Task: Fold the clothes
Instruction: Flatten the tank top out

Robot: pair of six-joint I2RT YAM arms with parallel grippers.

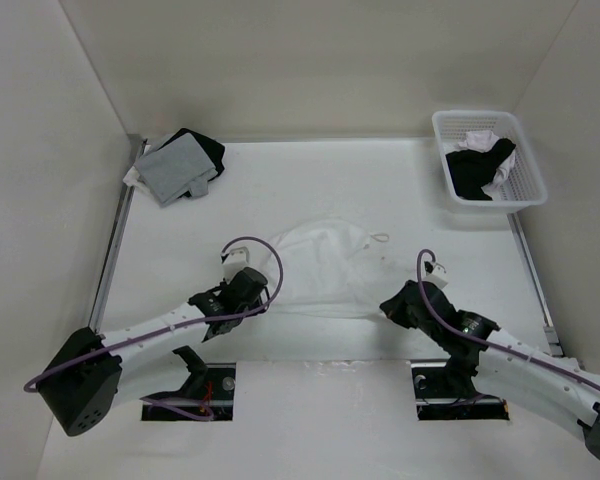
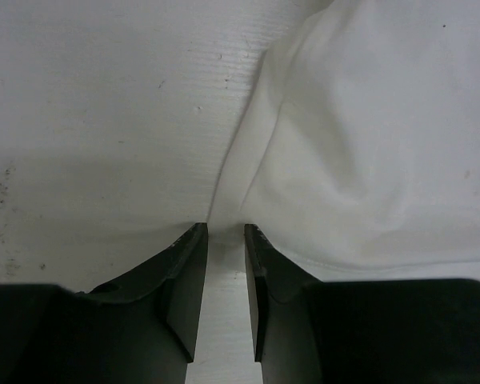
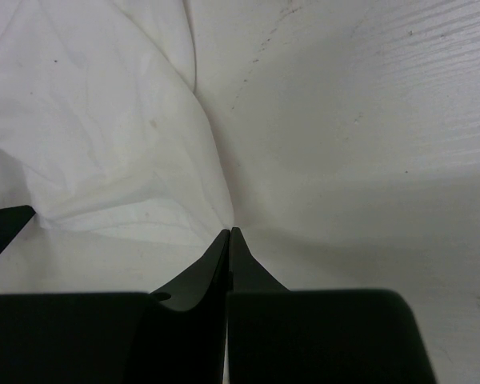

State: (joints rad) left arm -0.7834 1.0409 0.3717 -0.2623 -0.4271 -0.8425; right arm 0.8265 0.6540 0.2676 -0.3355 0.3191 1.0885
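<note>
Taking hold of garment (image 1: pixel 315 265) spread at centre. Clamped on its 4 o'clock corner with right gripper (image 3: pixel 230 234); straddling 8 o'clock edge with left gripper (image 2: pixel 226 232), jaws apart. Next, probably: shut left, lift garment and stretch it out in the air.

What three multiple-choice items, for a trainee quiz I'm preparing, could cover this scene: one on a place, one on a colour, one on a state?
1. Where on the table is the white basket? A far right corner; B far left corner; C between the arm bases.
2. What colour is the cloth rectangle at the far left? A red; B grey; C blue.
3. How is the right end effector? A wide open over the basket; B holding the grey cloth; C shut on the white garment's edge.
Key: 1 A, the overhead view shows it there; 2 B, it lies grey on black garments; 3 C, its wrist view shows tips together, fabric drawn to them.
</note>
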